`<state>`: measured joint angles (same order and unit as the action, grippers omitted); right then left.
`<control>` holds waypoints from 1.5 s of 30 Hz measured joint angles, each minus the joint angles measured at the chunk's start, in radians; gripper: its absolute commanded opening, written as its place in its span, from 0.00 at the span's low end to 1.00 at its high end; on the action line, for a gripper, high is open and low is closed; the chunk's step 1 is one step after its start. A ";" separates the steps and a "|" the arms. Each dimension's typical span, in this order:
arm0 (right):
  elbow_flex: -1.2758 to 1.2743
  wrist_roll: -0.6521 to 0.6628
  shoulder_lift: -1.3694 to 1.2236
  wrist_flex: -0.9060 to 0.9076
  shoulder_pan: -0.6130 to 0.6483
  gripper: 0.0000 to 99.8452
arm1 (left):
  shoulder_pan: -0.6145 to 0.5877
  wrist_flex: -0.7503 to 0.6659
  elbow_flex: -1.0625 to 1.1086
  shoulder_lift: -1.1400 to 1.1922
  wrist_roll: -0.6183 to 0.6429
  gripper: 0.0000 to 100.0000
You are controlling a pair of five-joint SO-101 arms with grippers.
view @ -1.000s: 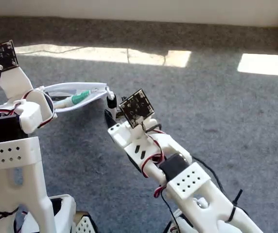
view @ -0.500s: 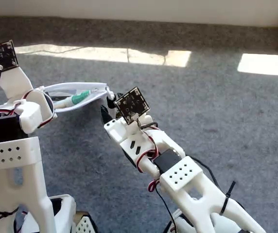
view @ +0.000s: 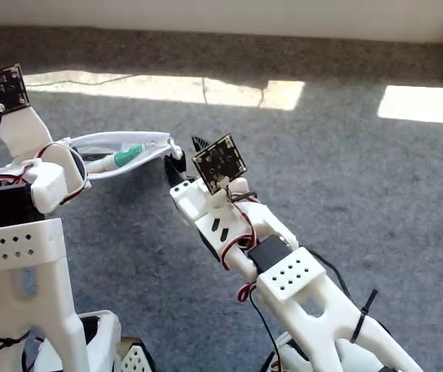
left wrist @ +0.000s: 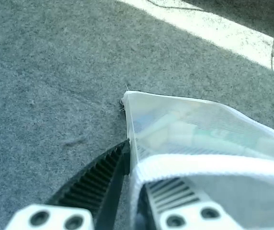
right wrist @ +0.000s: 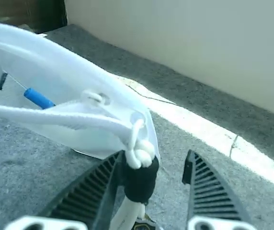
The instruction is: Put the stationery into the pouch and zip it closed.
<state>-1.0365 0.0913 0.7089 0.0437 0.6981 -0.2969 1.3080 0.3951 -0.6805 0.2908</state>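
— Where is the pouch (view: 109, 144) found, and how is it laid?

— It is seen over the grey carpet (view: 345, 178), stretched between the two grippers. Its long axis runs from the left gripper (left wrist: 133, 158) at one end to the right gripper (view: 188, 155) at the other. The end with the zip pull (right wrist: 138, 181) is pointed at the right gripper.

— What can be made out inside the pouch?

— A green pen (view: 128, 155) is seen through the clear side, laid along the pouch's length. A blue item (right wrist: 37, 98) is also seen inside, nearer the far end from the pull.

— How is the pouch held at the left end?

— The white edge band of the pouch is pinched between the left gripper's jaws, which are closed tight on it at the corner.

— And the right gripper?

— Its jaws are spread apart at the pouch's zip end. The black pull on its white cord is seen resting against the inner face of one jaw. A clear gap is left to the other jaw, so nothing is clamped.
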 measured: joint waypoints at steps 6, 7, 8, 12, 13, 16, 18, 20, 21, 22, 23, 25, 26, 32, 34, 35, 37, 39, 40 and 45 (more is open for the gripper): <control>0.000 0.000 0.000 0.000 0.000 0.03 | 0.000 0.000 0.000 0.000 0.000 0.01; 0.000 0.000 0.000 0.000 0.000 0.02 | 0.000 0.000 0.000 0.000 0.000 0.01; 0.000 0.000 0.000 0.000 -0.002 0.01 | 0.000 0.000 0.000 0.000 0.000 0.01; 0.000 0.000 0.000 0.000 -0.003 0.01 | 0.000 0.000 0.000 0.000 0.000 0.01; 0.000 0.000 0.000 0.000 -0.003 0.01 | 0.000 -0.003 0.008 0.000 0.000 0.01; 0.000 0.000 0.000 0.000 -0.003 0.01 | 0.000 -0.025 0.026 -0.012 0.000 0.01; 0.000 0.000 0.000 0.000 -0.005 0.01 | 0.000 -0.029 0.026 -0.009 0.000 0.01; 0.002 0.000 0.000 0.034 -0.014 0.01 | 0.000 -0.029 0.026 -0.009 0.000 0.01; 0.002 0.000 0.000 0.064 -0.018 0.01 | 0.000 -0.029 0.026 -0.009 0.000 0.01; 0.002 0.000 0.002 0.101 -0.025 0.01 | 0.000 -0.029 0.026 -0.009 0.000 0.01; 0.002 0.000 0.002 0.140 -0.031 0.01 | 0.002 -0.029 0.026 -0.009 0.000 0.01; 0.006 0.005 0.002 0.196 -0.035 0.01 | 0.002 -0.029 0.026 -0.006 -0.008 0.04; 0.012 0.020 0.005 0.219 -0.035 0.01 | 0.003 -0.029 0.026 -0.005 -0.018 0.07; 0.018 0.115 0.110 0.384 -0.035 0.01 | 0.051 -0.034 0.037 0.002 -0.049 0.25; 0.018 0.124 0.153 0.439 -0.035 0.01 | 0.072 -0.035 0.037 0.002 -0.051 0.25; 0.018 0.127 0.172 0.465 -0.035 0.01 | 0.081 -0.037 0.037 0.002 -0.051 0.25; 0.018 0.130 0.206 0.511 -0.035 0.01 | 0.100 -0.038 0.037 0.002 -0.051 0.25; 0.018 0.130 0.236 0.549 -0.035 0.01 | 0.118 -0.040 0.037 0.002 -0.051 0.25; 0.018 0.130 0.252 0.566 -0.035 0.01 | 0.127 -0.040 0.037 0.002 -0.051 0.25; 0.018 0.130 0.328 0.660 -0.037 0.01 | 0.169 -0.071 0.037 0.002 -0.051 0.25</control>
<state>-1.0180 0.2217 1.0372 0.7035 0.6613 -0.1281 1.2375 0.4319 -0.6790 0.2401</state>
